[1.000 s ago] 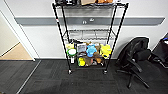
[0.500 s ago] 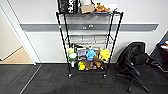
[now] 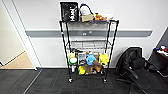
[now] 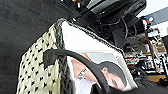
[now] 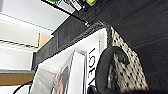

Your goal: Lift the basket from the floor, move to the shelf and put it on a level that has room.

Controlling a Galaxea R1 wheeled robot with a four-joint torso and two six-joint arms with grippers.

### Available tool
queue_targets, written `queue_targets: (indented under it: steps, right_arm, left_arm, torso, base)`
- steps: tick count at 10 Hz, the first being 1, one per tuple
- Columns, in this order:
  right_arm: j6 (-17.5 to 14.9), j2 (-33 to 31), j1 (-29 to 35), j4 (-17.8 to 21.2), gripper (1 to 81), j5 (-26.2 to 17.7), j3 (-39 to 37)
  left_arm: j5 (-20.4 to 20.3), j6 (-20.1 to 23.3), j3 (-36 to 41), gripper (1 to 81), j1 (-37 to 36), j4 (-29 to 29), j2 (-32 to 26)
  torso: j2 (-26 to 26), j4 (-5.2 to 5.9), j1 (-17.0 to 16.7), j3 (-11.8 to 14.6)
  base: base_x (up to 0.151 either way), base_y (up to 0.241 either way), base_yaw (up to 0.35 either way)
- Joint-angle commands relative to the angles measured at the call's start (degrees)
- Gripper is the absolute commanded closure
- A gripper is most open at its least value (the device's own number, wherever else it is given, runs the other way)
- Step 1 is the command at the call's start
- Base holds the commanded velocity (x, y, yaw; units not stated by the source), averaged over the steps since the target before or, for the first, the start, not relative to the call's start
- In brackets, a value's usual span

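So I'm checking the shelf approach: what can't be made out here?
- Left pincer fingers: left wrist view, lost at the frame's edge behind the basket handle.
- Right pincer fingers: right wrist view, same.
- Small items on the shelf: head view, too blurred to name.

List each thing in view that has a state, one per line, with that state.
Basket: off the carpet, cream mesh sides, a magazine lying inside.
Magazine: face up in the basket.
Shelf: upright against the wall, on casters.
Top level: crowded, black bag and other items.
Second level: nearly bare.
Lower levels: packed with colourful items.
Office chair: beside the shelf, draped in dark cloth.
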Motion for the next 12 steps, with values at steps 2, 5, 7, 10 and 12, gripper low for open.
queue_targets:
  steps: [2,5,7,10,12]
  right_arm:
    - [0.5,-0.7,6.4,-0.23,81.1,-0.16,3.67]
    - [0.5,-0.62,6.04,-0.23,81.1,0.02,3.67]
    - [0.5,-0.61,5.87,-0.14,81.1,0.1,3.58]
    - [0.5,-0.61,5.52,-0.23,81.1,0.1,3.5]
    - [0.49,-0.7,5.43,-0.23,81.1,0.02,3.67]
  left_arm:
    - [1.12,-0.02,2.55,81.1,-5.96,-0.3,-1.01]
    - [1.12,0.16,2.38,81.1,-5.16,-0.22,-1.01]
    - [1.04,0.24,1.94,81.1,-4.72,-0.22,-0.83]
    - [1.12,0.25,1.5,81.1,-4.28,-0.22,-0.75]
    - [1.03,0.16,1.41,81.1,-4.28,-0.3,-1.09]
  torso:
    - [7.24,0.0,-4.38,0.33]
    - [7.23,0.0,-3.47,0.48]
    - [9.29,0.0,-3.67,0.44]
    - [9.53,0.0,-3.8,4.35]
    - [9.55,0.0,-3.78,6.36]
  base:
    - [0.0,0.0,0.0]
    - [0.0,0.0,0.0]
    - [0.0,0.0,0.0]
    - [0.0,0.0,0.0]
    - [0.0,0.0,0.0]
